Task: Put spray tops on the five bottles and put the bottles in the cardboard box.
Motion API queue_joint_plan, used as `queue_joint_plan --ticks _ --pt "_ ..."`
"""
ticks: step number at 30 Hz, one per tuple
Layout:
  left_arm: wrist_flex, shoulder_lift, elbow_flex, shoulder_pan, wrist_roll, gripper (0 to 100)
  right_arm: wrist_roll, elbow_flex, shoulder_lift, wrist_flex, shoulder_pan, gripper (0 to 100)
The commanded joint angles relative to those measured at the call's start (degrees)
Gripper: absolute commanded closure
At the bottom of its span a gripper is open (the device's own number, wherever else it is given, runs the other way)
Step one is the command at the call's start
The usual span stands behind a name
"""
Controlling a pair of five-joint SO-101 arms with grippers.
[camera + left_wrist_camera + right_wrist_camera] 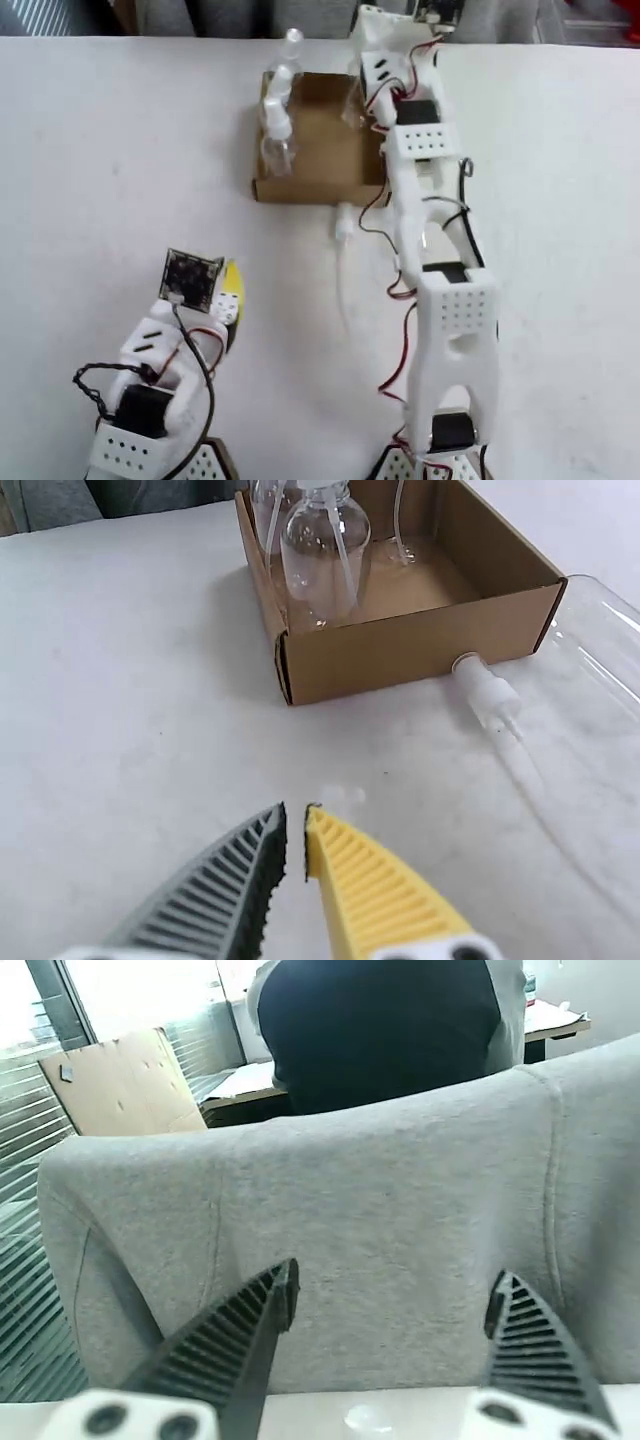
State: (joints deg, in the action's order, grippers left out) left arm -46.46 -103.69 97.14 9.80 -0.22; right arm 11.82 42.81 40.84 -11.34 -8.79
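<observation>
Left gripper (295,842): low over the table (120,150), short of the box; grey and yellow fingers closed to a slit, nothing held.
Right arm (455,310): stretched along one side of the box, overhanging that edge.
Cardboard box (420,645): open-topped, on the table.
Right gripper (390,1295): spread wide, empty, facing grey fabric (380,1190).
Bottles (322,540): clear; three upright along one side wall inside the box, another in a far corner, one lying on the table outside.
Spray top (485,688): lying flat, head just beside the box's near wall, tube pointing away from the box.

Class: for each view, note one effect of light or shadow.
High view: the clear plastic spray top nearly vanishes against the bright white table. Left wrist view: the brown cardboard box throws a soft shadow beside it. Right wrist view: daylight glares through window blinds.
</observation>
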Motion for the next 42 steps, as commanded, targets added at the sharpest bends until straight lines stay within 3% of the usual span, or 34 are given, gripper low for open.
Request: queue_joint_plan --ticks 1,9,15,28,33,42 --pt "0.00 0.13 -0.09 0.04 -0.35 94 0.35 1.05 -9.19 -8.04 1.89 73.0" --pt "0.09 0.13 -0.09 0.04 -0.35 94 -0.35 1.05 -21.23 -34.59 4.26 73.3" --pt "-0.18 0.13 -0.09 0.04 -0.35 94 -6.95 1.05 -27.38 -49.71 5.67 73.3" --pt "-1.85 0.13 -0.09 0.04 -0.35 94 -7.30 1.05 -30.46 -82.24 5.93 73.1" --pt "-1.85 0.13 -0.09 0.04 -0.35 94 -7.74 0.88 -30.11 -89.71 6.02 73.2" --pt "-1.85 0.13 -0.09 0.04 -0.35 94 -18.02 -15.30 -33.80 -89.98 7.08 73.3"
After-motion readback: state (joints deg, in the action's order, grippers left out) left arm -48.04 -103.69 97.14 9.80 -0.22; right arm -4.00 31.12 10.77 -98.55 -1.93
